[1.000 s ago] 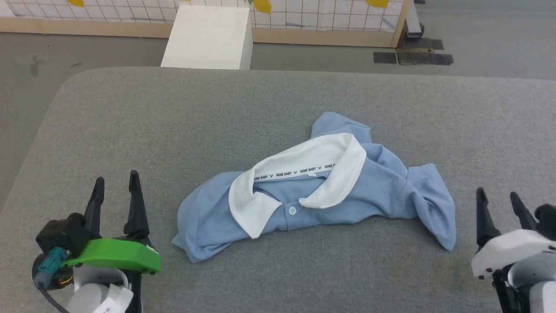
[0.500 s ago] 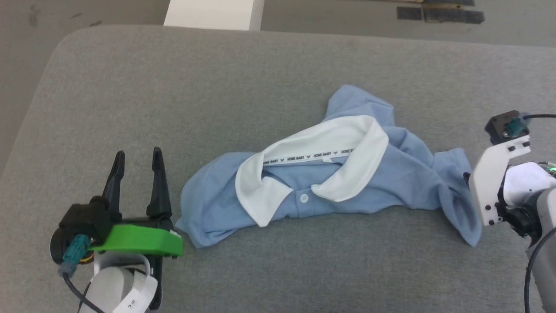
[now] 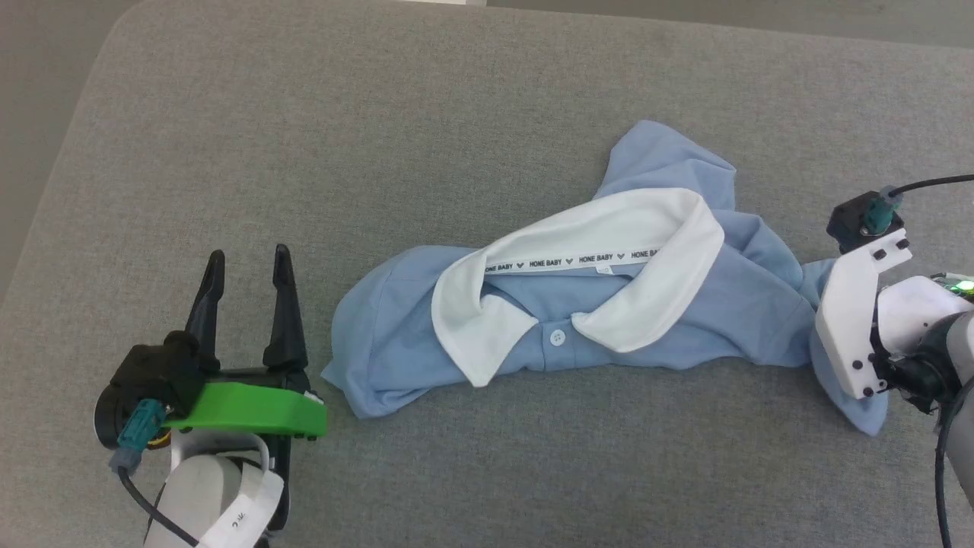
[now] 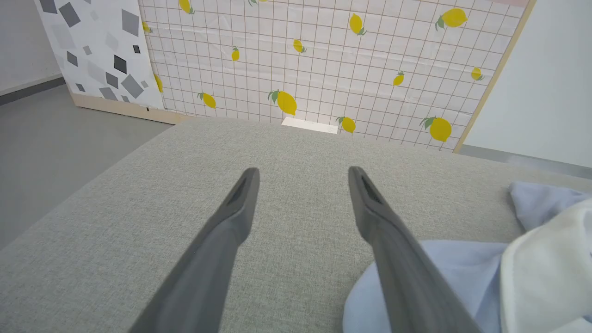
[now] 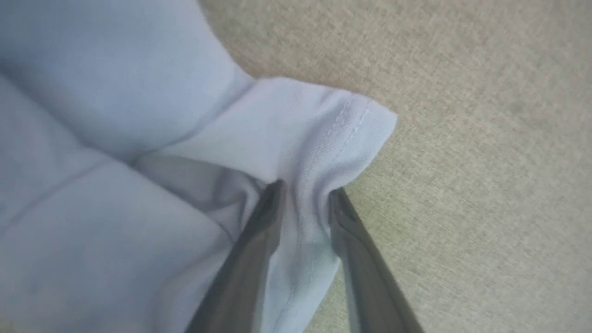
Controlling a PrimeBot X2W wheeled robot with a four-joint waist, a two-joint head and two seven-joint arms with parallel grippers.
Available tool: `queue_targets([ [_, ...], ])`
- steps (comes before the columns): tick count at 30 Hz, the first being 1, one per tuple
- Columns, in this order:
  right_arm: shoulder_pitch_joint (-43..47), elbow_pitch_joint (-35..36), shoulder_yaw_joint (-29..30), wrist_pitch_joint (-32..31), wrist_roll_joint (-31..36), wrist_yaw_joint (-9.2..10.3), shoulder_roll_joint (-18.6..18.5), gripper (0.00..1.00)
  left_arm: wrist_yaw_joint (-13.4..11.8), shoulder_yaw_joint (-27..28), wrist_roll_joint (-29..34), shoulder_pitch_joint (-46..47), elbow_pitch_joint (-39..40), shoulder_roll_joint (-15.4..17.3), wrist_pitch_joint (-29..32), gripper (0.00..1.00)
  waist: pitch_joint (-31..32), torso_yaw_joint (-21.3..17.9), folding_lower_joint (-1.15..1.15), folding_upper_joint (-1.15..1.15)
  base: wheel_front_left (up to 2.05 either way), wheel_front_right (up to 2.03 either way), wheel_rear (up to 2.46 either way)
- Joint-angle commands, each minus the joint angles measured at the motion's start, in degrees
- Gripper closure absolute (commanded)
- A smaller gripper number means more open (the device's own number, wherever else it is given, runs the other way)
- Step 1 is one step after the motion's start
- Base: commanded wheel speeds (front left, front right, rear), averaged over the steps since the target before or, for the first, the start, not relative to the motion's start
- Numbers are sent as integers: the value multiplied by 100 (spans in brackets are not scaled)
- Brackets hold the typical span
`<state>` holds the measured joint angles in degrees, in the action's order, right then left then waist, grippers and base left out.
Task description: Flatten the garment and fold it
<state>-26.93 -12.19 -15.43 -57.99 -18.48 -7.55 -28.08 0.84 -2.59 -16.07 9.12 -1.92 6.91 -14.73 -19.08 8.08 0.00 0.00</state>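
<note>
The garment (image 3: 730,304), a light blue polo shirt with a white collar (image 3: 601,236) and a white button (image 3: 558,336), lies crumpled across the middle of the grey surface. My right gripper (image 5: 306,189) points down at its right end, the jaws pinched on a bunched fold of blue fabric (image 5: 319,138) near a stitched hem. In the head view its white wrist mount (image 3: 856,320) covers the fingers. My left gripper (image 3: 249,255) hangs open above the surface just left of the shirt, nothing between its fingers (image 4: 222,240). The shirt's left edge (image 4: 444,263) lies beside the left gripper's right finger.
The grey padded table (image 3: 456,114) has a rounded far-left corner, with floor beyond it. A lemon-patterned grid wall (image 4: 323,60) stands behind the table in the left wrist view. Bare surface lies in front of and behind the shirt.
The head camera has tilted down. My right arm swung from the lower right onto the shirt's right end and its jaws narrowed around a fold. The left gripper stayed open in place.
</note>
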Motion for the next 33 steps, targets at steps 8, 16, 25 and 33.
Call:
queue_targets([
  [8,-107,-321,1042,587,275,6,-146,100,177,131,156,120,-72,-115,-27,0,134,-94,0,0,0,0,0],
  [16,275,-822,2635,741,896,6,-252,100,266,227,210,68,-110,-169,-27,0,240,-115,0,0,0,0,0],
  [25,311,-873,3137,1505,1045,6,360,0,326,290,242,34,-213,-184,-27,0,358,-223,0,0,0,0,0],
  [33,496,-225,3452,3460,848,6,1090,0,373,286,250,-42,-321,-170,-27,0,714,-329,0,0,0,0,0],
])
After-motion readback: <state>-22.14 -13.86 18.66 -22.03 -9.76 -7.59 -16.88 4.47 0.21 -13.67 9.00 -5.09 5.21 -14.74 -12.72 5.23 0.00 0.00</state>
